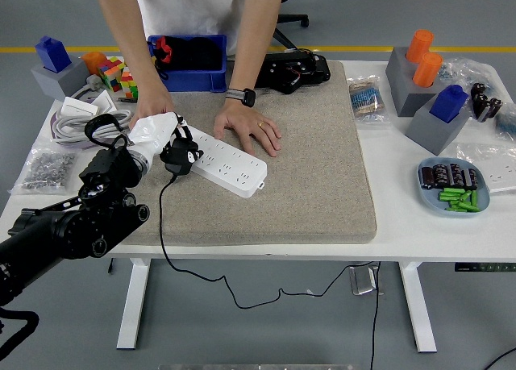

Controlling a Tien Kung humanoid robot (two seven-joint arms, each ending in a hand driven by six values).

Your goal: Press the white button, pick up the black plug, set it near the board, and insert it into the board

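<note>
Down at the near left corner the robot's black left arm (64, 233) comes in over the counter's (419, 225) front edge, reaching forward to the grey mat (306, 168). Its white left hand (153, 135) is curled around the black plug (179, 155) — fingers wrapped on the plug body, holding it right at the near-left end of the white power board (228, 164). The plug's black cord (161, 225) drops from it across the mat, over the counter's edge and away below. The board lies slantwise on the mat, its left end under the plug, its right end pointing toward the near middle of the mat. Just beyond it, a person at the far side has both hands down: one hand (254, 128), with a black watch on the wrist, lies flat on the mat touching the board's far edge, and the other hand (151, 106) rests just behind the robot's hand at the mat's left corner. Off to the right, well apart — a blue dish (448, 186) of green and black parts, grey blocks with blue and orange caps (427, 80). At the far left sit a blue bin (189, 64) and a colourful cube (117, 73).
</note>
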